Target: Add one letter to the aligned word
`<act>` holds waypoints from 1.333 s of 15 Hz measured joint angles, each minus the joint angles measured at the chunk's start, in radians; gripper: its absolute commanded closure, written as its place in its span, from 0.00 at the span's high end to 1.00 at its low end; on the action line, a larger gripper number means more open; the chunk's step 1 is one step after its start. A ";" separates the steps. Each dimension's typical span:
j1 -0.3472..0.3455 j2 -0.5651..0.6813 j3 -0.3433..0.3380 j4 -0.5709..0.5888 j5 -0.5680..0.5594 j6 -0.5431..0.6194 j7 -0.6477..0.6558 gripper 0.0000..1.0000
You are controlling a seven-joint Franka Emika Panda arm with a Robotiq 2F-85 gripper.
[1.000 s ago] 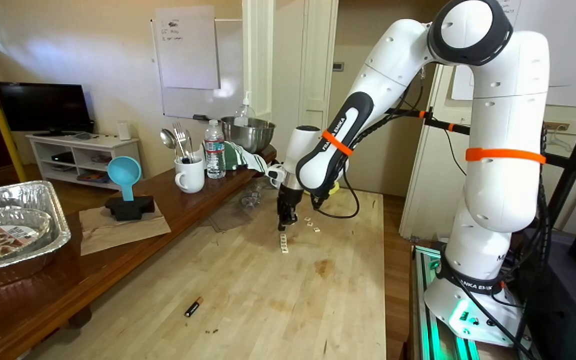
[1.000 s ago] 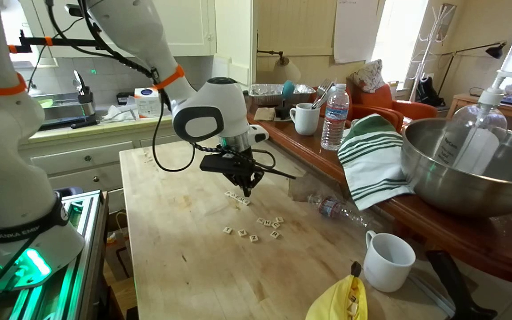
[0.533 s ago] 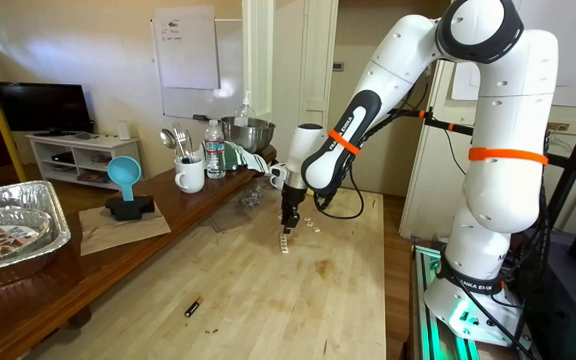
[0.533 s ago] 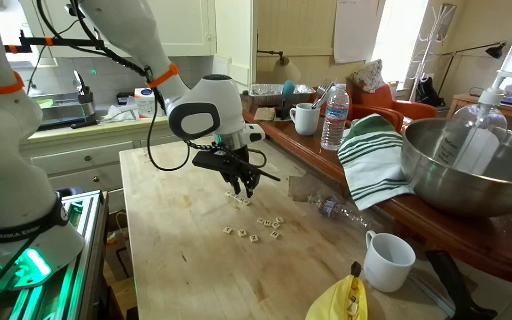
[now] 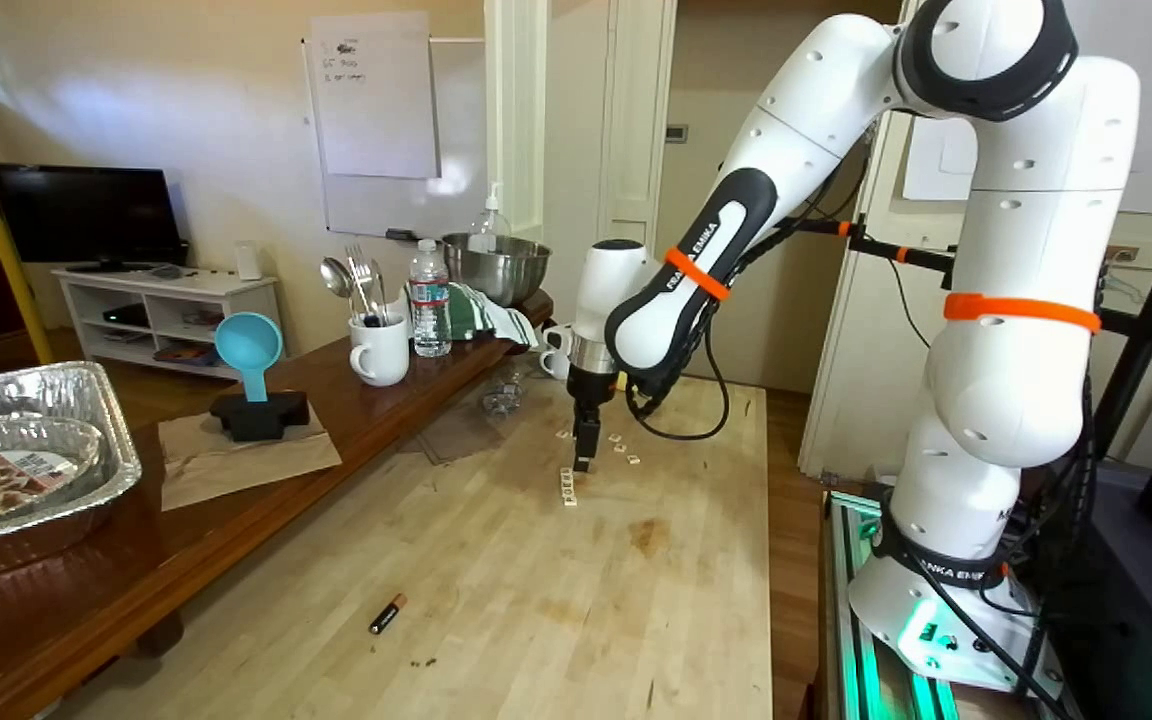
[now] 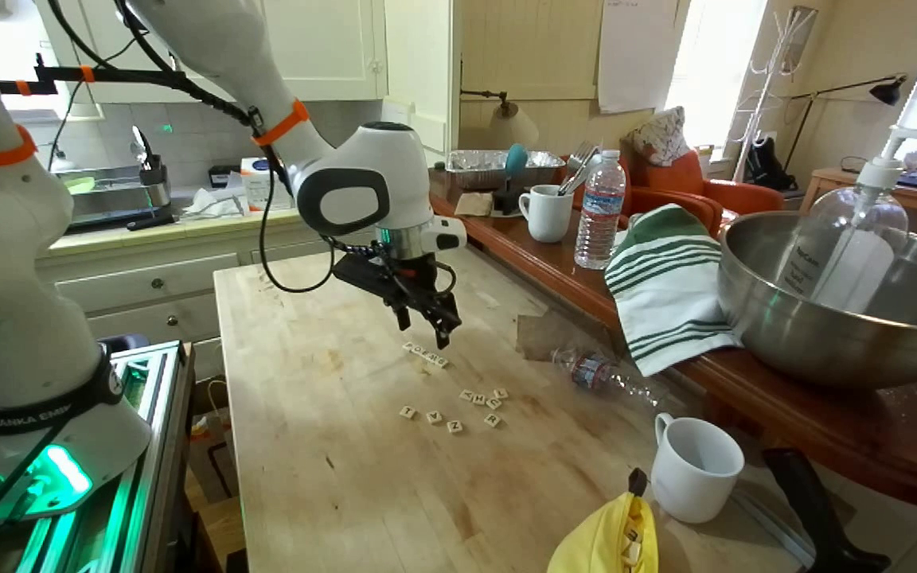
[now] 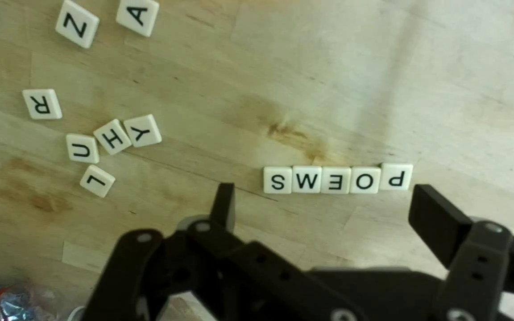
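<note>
gripper point(image 7: 326, 200): jaws parted, nothing held between them. aligned word point(image 7: 336, 179): five tiles in a row on the bench point(image 6: 347, 477), near the gripper, reading "poems". status: the s tile point(image 7: 277, 180) sits in line at the end, so the addition is judged complete. loose tiles point(image 7: 112, 137) lie well apart. remaining: probably gripper withdrawal only.

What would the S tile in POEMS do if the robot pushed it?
The S tile looks flat and square, so it would probably slide, not roll. It lies snug beside the M tile, so a push that way might move both. It's tiny next to the open gripper, so it's likely light.
</note>
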 measured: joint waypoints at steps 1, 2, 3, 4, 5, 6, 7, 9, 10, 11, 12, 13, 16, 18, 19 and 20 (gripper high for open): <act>0.004 -0.007 0.000 0.000 0.000 -0.013 0.022 1.00; 0.008 -0.015 0.000 0.000 0.000 -0.028 0.040 1.00; 0.012 -0.023 0.000 0.000 0.000 -0.042 0.058 1.00; 0.015 -0.030 0.000 0.000 -0.002 -0.060 0.076 1.00; 0.017 -0.037 0.000 0.000 -0.005 -0.076 0.094 1.00; 0.020 -0.043 -0.001 0.000 -0.008 -0.091 0.110 1.00; 0.022 -0.048 -0.001 0.000 -0.010 -0.105 0.124 1.00; 0.026 -0.058 -0.002 -0.001 -0.013 -0.125 0.145 1.00; 0.027 -0.063 -0.002 -0.001 -0.014 -0.134 0.151 1.00; 0.029 -0.069 -0.003 -0.001 -0.014 -0.141 0.156 1.00; 0.030 -0.074 -0.004 -0.001 -0.014 -0.146 0.160 1.00; 0.031 -0.079 -0.005 -0.001 -0.014 -0.149 0.161 1.00; 0.032 -0.091 -0.007 -0.002 -0.014 -0.151 0.161 1.00; 0.034 -0.097 -0.009 -0.003 -0.014 -0.151 0.161 1.00; 0.035 -0.099 -0.010 -0.003 -0.014 -0.151 0.161 1.00; 0.035 -0.101 -0.011 -0.003 -0.014 -0.151 0.161 1.00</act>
